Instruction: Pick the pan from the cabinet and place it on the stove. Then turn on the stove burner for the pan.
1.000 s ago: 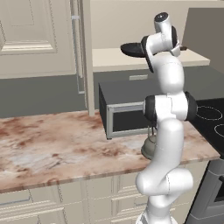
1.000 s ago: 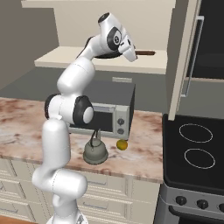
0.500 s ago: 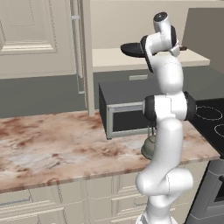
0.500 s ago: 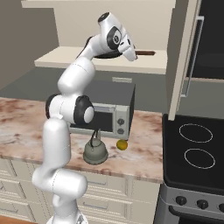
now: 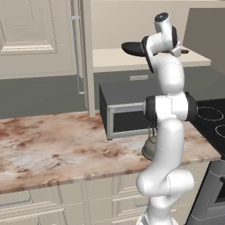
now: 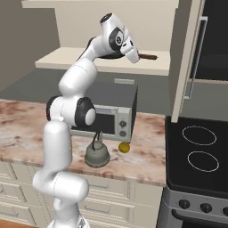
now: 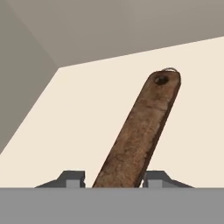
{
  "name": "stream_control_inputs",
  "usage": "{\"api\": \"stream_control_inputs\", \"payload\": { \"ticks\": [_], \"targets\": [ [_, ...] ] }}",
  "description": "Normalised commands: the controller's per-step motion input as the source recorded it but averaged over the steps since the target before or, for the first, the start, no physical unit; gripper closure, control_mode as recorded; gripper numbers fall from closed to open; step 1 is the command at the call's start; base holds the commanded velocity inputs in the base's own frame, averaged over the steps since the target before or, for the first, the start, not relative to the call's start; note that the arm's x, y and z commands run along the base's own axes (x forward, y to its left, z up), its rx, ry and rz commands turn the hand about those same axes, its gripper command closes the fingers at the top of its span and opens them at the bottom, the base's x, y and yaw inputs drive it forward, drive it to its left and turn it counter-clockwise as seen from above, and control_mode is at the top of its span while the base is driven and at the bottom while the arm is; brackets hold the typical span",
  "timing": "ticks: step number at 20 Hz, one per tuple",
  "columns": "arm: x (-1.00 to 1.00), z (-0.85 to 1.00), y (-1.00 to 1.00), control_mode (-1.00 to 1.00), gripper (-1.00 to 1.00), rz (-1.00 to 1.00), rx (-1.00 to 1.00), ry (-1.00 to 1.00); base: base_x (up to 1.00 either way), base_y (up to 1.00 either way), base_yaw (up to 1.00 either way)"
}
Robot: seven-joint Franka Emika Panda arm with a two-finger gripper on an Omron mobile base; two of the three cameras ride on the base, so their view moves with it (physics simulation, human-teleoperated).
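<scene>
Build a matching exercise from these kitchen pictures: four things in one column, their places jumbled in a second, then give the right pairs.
Things:
1. pan
2. kettle
3. microwave
4. stove

Places:
A. on the counter, behind the kettle
B. right of the marble counter
C. on the cabinet shelf
D. on the counter, in front of the microwave

Pairs: 1-C, 2-D, 3-A, 4-B

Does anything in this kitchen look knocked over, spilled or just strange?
Nothing looks spilled or broken. The kettle stands upright on the counter beside a small yellow fruit. The pan sits tilted on the cabinet shelf, its handle between the gripper fingers.
</scene>
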Motion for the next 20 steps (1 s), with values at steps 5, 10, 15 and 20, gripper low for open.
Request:
{"api": "stream_control_inputs", "payload": {
  "ticks": [5,10,15,20],
  "targets": [
    [0.01,-0.15,0.00,-1.00,1.00,0.00,0.00,0.00,0.00,0.00,0.00],
    [-0.08,-0.01,0.00,-1.00,1.00,0.00,0.00,-0.13,0.00,0.00,0.00],
    [-0.16,-0.02,0.02,-1.00,1.00,0.00,0.00,-0.26,0.00,0.00,0.00],
    [-0.15,-0.25,0.00,-1.00,1.00,0.00,-0.01,-0.22,0.00,0.00,0.00]
  ]
}}
